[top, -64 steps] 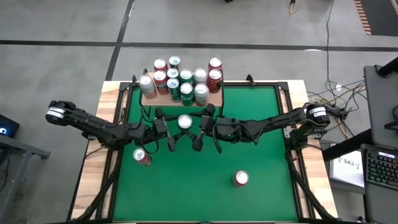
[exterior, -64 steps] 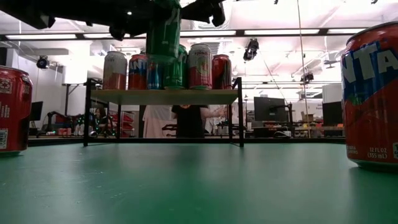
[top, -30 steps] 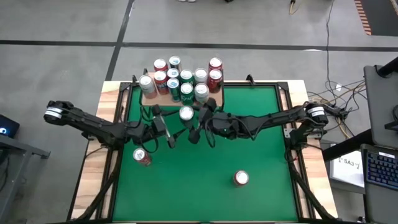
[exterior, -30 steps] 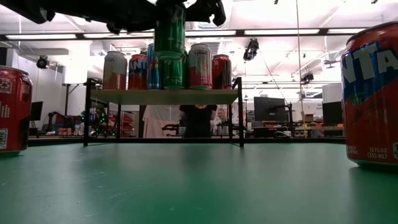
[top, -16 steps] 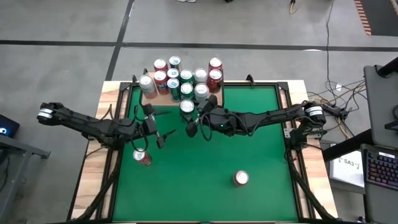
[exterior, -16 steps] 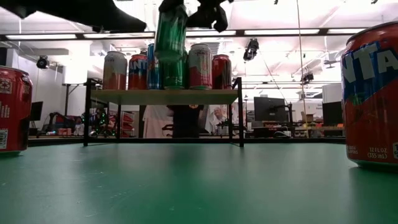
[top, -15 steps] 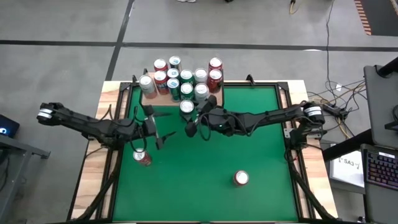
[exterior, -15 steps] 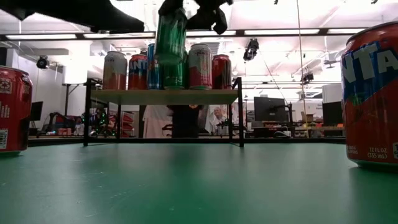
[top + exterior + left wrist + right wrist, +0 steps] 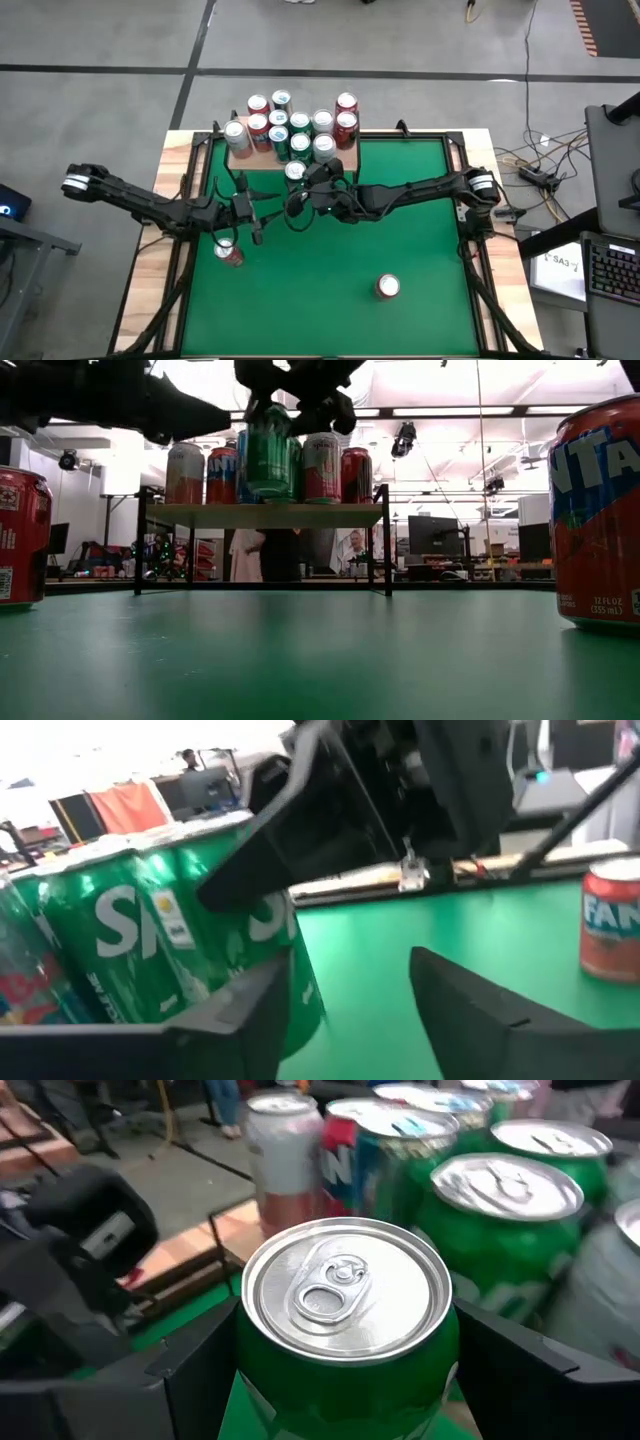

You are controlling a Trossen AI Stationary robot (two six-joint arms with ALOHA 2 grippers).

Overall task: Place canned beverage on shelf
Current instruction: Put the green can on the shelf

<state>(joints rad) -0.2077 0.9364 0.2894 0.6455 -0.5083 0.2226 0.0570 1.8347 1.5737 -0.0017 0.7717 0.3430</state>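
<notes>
The shelf (image 9: 240,160) stands at the table's far edge, and several cans stand upright on its board (image 9: 330,515). My right gripper (image 9: 297,180) is shut on a green can (image 9: 294,171) at the shelf's near edge. The can also shows in the low view (image 9: 268,455) and the right wrist view (image 9: 345,1295). My left gripper (image 9: 248,216) is open and empty, to the left of the can and nearer the table's front. Its fingers stand apart in the left wrist view (image 9: 350,1005). My right gripper pinches the green can's side wall (image 9: 250,1380) between its two fingers (image 9: 520,1370), on opposite sides just under the top rim. The fingers come about level from the table's right and near side. The can is upright, its bottom a little above the shelf board.
A red can (image 9: 229,253) stands on the green table below my left gripper. A second red can (image 9: 387,287) stands near the front right. In the low view they show at the far left (image 9: 22,535) and far right (image 9: 600,510).
My right gripper has carried the green can toward the far edge and the shelf, and down. The can was tipped on the way and stands upright now, low over the board's near edge. My left gripper has drawn back toward the table's left edge, open.
</notes>
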